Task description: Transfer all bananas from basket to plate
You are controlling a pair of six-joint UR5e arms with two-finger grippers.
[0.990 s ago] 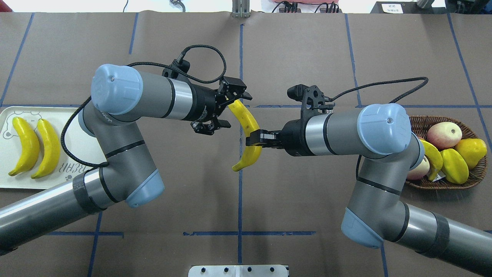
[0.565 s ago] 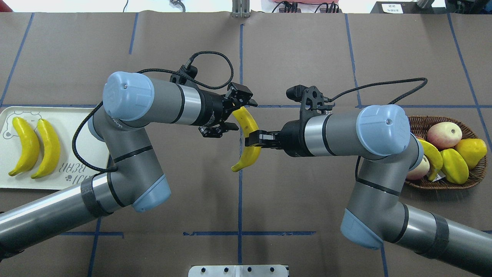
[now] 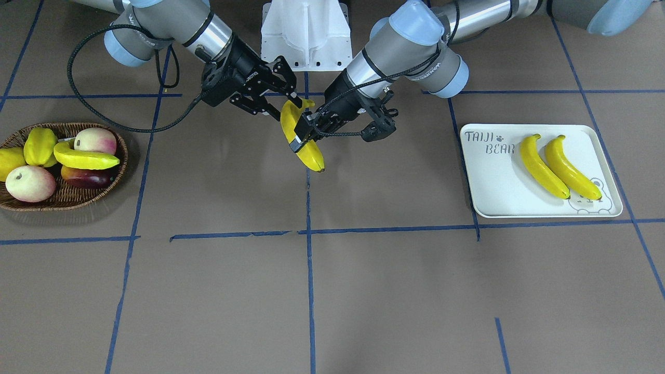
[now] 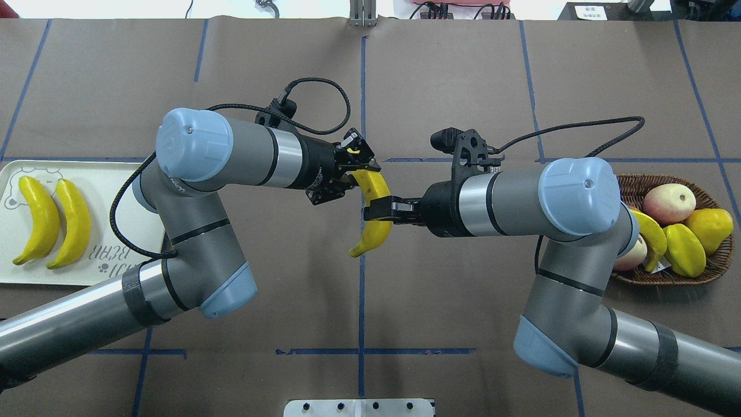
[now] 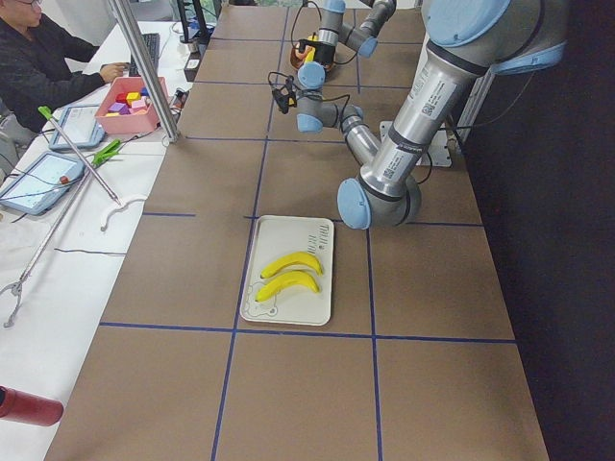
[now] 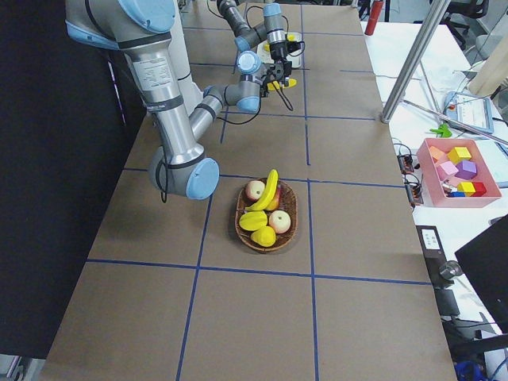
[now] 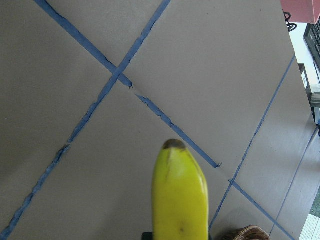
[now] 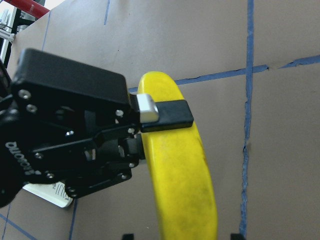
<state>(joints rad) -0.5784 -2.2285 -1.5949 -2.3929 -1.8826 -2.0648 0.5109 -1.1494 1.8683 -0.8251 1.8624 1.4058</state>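
A yellow banana [image 4: 376, 185] hangs in the air over the table's middle, held by my left gripper. My left gripper [image 4: 356, 168] is shut on it near its dark-tipped end [image 3: 309, 153]; one finger [image 8: 167, 114] crosses the banana in the right wrist view. My right gripper [image 4: 377, 209] is opening around the banana's middle. Two bananas [image 4: 40, 220] [image 4: 72, 223] lie side by side on the white plate [image 4: 35, 275], also seen in the front view [image 3: 493, 187]. A fourth banana [image 3: 85, 160] lies across the other fruit in the wicker basket [image 3: 67, 200].
The basket [image 4: 642, 185] also holds peaches [image 4: 668, 202], a starfruit [image 4: 683, 249], a stubby yellow fruit [image 4: 709, 226] and a dark fruit [image 3: 85, 176]. The white robot base [image 3: 306, 36] stands at the table's near edge. An operator [image 5: 38, 58] sits at a side desk.
My left arm moved right and its open jaws closed on the banana's far end. The right gripper and the banana stayed almost still.
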